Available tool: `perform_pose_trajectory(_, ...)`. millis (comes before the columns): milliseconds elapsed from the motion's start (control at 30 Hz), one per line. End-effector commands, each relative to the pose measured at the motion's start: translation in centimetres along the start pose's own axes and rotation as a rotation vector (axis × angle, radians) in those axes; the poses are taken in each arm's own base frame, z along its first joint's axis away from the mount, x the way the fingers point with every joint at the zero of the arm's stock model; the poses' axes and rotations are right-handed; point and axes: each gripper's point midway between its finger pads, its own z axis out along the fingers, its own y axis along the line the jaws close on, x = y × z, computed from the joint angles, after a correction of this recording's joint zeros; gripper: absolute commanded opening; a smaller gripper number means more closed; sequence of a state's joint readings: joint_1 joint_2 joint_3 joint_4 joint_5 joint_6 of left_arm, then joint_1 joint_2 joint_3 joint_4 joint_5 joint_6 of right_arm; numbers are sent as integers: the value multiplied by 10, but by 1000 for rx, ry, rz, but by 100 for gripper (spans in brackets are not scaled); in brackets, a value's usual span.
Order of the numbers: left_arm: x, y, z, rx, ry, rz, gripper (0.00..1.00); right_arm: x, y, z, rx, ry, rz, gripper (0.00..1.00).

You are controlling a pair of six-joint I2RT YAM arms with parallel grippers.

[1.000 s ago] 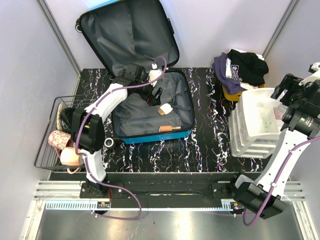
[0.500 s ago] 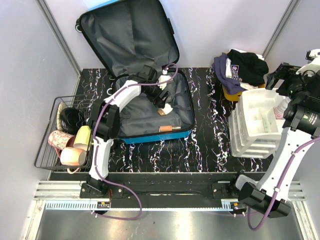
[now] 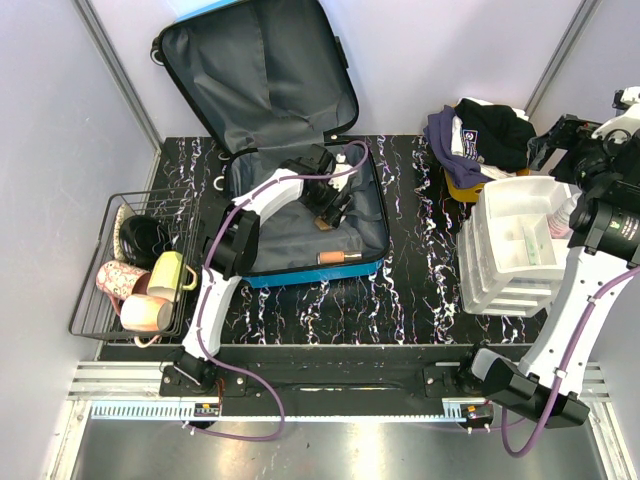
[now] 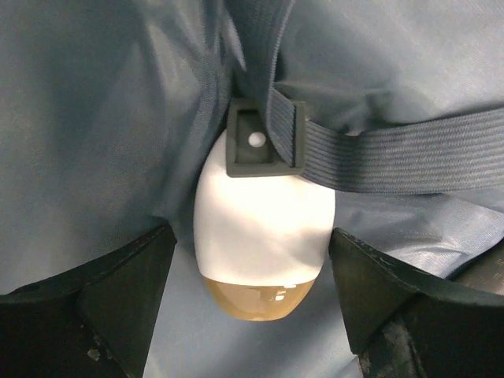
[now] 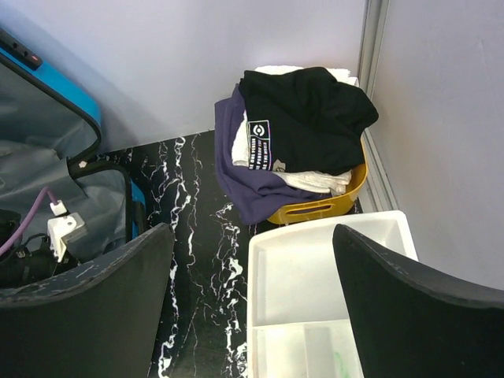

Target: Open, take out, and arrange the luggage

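The luggage (image 3: pixel 262 110), a bright-blue hard-shell suitcase with dark grey lining, is lying open on the black marbled table (image 3: pixel 420 290); its lid is leaning up against the back wall and its base half is lying flat in front of it.

The left gripper (image 4: pixel 253 260) is reaching down into the base half; its two fingers are standing apart, clamped on nothing. A small egg-shaped white bottle (image 4: pixel 264 220) with a tan cap is lying on the lining directly between them, just beside each finger. Its far end is tucking under the grey buckle (image 4: pixel 264 138) of a packing strap (image 4: pixel 394 157). The bottle's long axis is running away from the wrist, cap end nearest, so the fingers are facing its narrower width; closing would probably catch it across the body, though the strap may be dragging on it.

The right gripper (image 5: pixel 252 232) is hovering well apart from the suitcase, fingers also spread wide and empty, above a white compartment organiser (image 5: pixel 315 268); the left arm is plainly the nearer one.

Beyond the organiser, an orange-yellow bin (image 5: pixel 315 206) is holding folded clothes. The black garment (image 5: pixel 303 110) on top is showing a white printed patch, too small to read; no writing is showing on the bottle.
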State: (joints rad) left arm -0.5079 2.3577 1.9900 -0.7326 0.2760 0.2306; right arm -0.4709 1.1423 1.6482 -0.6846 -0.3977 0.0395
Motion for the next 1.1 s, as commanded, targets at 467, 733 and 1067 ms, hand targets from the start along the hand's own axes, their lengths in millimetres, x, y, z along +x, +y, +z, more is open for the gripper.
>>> perform_pose_trajectory(467, -7, -6, -16, -112, -11, 31, 55, -13, 33, 0, -145, -18, 19, 92)
perform_pose_trajectory(733, -48, -10, -101, -92, -244, 26, 40, 3, 77, 13, -335, 65, 70, 91)
perform_pose_trajectory(1067, -103, -46, -227, -25, -703, 85, 40, 31, 168, 51, -589, 170, 159, 90)
